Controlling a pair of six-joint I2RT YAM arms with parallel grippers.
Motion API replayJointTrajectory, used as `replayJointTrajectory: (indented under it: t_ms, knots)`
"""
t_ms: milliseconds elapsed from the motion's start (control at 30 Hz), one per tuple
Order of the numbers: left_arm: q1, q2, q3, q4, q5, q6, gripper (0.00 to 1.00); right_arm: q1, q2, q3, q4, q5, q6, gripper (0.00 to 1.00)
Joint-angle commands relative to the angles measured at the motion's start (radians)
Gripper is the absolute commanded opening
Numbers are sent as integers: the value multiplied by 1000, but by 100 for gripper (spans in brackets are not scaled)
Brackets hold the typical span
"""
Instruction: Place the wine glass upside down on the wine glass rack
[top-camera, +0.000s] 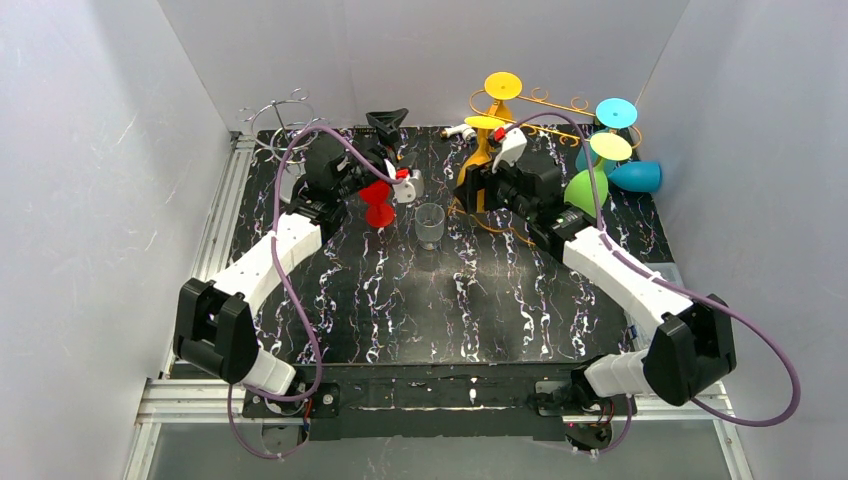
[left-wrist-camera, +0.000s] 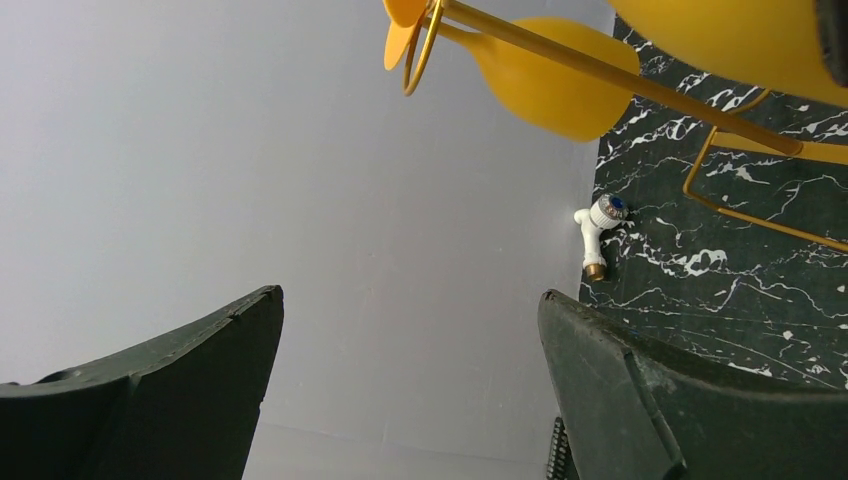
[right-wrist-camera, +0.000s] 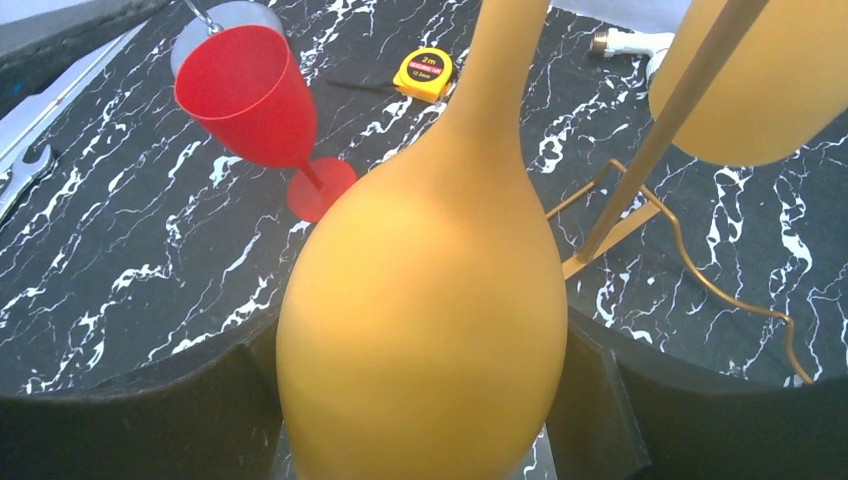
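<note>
Right jaws: clamped on the bowl of the yellow glass (right-wrist-camera: 425, 300), one jaw on each side. The bowl is toward the wrist and the stem points up and away, which is the inverted pose the rack (right-wrist-camera: 680, 110) needs.
Left jaws: wide apart with nothing between them, facing the back wall. They look parked out of the way.
Yellow glass: at the rack, its stem rising just beside a gold rod. I cannot tell whether its foot sits on the rail.
Red glass (right-wrist-camera: 255, 100): upright on the surface (right-wrist-camera: 150, 250), near the left jaws and touched by nothing. Probably waiting its turn.
Neighbour bowl (right-wrist-camera: 760, 90): another yellow one hangs just right of the held glass, so sideways room looks tight.
Base wire (right-wrist-camera: 740, 290): runs along the surface below the rod. A low swing could catch it.
Green glass (top-camera: 585, 190), blue glass (top-camera: 637, 177): on the rack's far side, beside the right arm.
Clear cup (top-camera: 430, 225): stands between the two arms, nearer than the rack.
Tape measure (right-wrist-camera: 422, 72), tap fitting (left-wrist-camera: 597, 235): near the back edge, well apart from the held glass.
</note>
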Motion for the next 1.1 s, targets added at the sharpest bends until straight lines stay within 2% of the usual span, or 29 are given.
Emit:
replayJointTrajectory:
  t_ms: [0,200,667,1067]
  knots:
    - [4,-60,-19,12,-5,-18,98,1,16,76,116,14,-46,45]
    - [6,-59,-21,13,7,-4,98,-3,35,66,136,54,-62,45]
    - [10,-63,-26,12,10,12,98,-51,73,25,185,31,-51,45]
    - [11,-67,-31,12,24,31,98,-57,100,-25,219,29,-28,50]
